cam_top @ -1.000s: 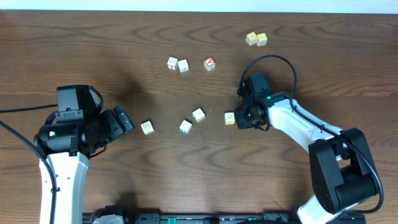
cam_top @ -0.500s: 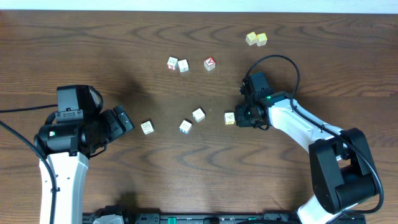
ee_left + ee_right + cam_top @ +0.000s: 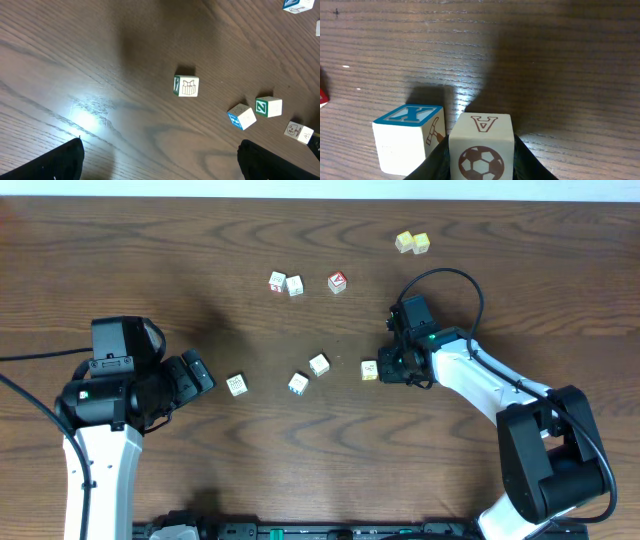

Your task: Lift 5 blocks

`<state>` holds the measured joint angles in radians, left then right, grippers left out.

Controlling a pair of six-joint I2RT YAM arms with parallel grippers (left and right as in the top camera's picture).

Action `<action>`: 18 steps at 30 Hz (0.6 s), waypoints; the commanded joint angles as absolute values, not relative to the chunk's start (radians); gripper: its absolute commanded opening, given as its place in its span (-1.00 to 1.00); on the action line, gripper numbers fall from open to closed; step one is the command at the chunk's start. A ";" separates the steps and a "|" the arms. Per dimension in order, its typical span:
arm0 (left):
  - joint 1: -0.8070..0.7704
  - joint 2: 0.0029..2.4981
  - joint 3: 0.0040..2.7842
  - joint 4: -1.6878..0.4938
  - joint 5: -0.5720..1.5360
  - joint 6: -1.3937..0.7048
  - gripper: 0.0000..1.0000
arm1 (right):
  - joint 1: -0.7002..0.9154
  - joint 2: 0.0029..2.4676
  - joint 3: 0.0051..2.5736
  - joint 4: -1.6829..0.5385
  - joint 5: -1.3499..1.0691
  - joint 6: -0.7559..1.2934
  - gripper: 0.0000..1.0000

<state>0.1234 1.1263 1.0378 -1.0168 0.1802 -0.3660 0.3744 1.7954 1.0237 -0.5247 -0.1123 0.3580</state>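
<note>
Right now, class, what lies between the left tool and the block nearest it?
Nothing: bare table separates the left tool from that block, as the overhead view shows.

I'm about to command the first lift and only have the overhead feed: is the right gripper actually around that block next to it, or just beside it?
Observer: Just beside it. In the right wrist view the right gripper sits against both sides of another block.
Operator: Which block is that?
Observer: A cream one, with a letter A on one face and a brown ball on the face below it.
Operator: Anything crowding it?
Observer: A blue X block stands close on its left in that view. I cannot tell whether the two touch.
</note>
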 commanded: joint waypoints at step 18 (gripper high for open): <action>0.128 1.130 1.048 -1.020 0.171 -0.357 0.96 | 0.368 1.805 1.034 -0.515 -0.133 0.396 -0.32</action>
